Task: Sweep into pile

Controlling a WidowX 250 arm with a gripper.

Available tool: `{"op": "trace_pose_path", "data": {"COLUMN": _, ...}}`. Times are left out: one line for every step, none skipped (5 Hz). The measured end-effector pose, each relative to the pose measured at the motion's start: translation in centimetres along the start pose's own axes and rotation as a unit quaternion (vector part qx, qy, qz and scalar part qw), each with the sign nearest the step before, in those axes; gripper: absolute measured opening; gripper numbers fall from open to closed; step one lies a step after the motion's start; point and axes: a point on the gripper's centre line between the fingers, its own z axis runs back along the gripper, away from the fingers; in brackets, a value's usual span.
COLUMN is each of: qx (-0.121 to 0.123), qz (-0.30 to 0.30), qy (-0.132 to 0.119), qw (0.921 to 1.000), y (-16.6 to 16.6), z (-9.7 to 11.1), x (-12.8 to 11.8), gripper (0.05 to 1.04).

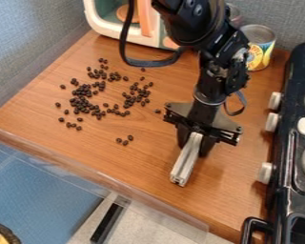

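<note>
My gripper (194, 144) hangs over the right-centre of the wooden table, shut on a pale grey metal bar (186, 163). The bar slants down and slightly left from between the black fingers, its grooved end pointing at the table's front edge. Dark beans (82, 101) lie scattered to the left of the gripper, densest in a loose ring. Several strays surround that ring, and a small group (124, 140) sits apart below it. A single bean (158, 111) is just left of the gripper.
A toy stove (278, 157) with knobs borders the table (145, 164) on the right. At the back stand a white and teal toy appliance (108, 29) and a yellow-labelled can (259, 53). Grey walls rise behind and at the left; a clear strip lines the front edge.
</note>
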Motion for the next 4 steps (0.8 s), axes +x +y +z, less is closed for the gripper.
{"op": "trace_pose_path", "data": {"qx": -0.009, "qz": 0.048, "qy": 0.039, "qw": 0.9981, "y": 1.3, "z": 1.2, "x": -0.5, "gripper": 0.394}}
{"op": "trace_pose_path", "data": {"qx": -0.073, "qz": 0.116, "qy": 0.024, "qw": 0.9903, "y": 1.3, "z": 6.3, "x": 1.9, "gripper": 0.394}}
{"op": "trace_pose_path", "data": {"qx": -0.127, "qz": 0.200, "qy": 0.041, "qw": 0.9706, "y": 2.6, "z": 10.1, "x": 3.7, "gripper": 0.394}}
{"op": "trace_pose_path", "data": {"qx": -0.136, "qz": 0.296, "qy": 0.070, "qw": 0.9428, "y": 4.1, "z": 12.4, "x": 4.4, "gripper": 0.394}}
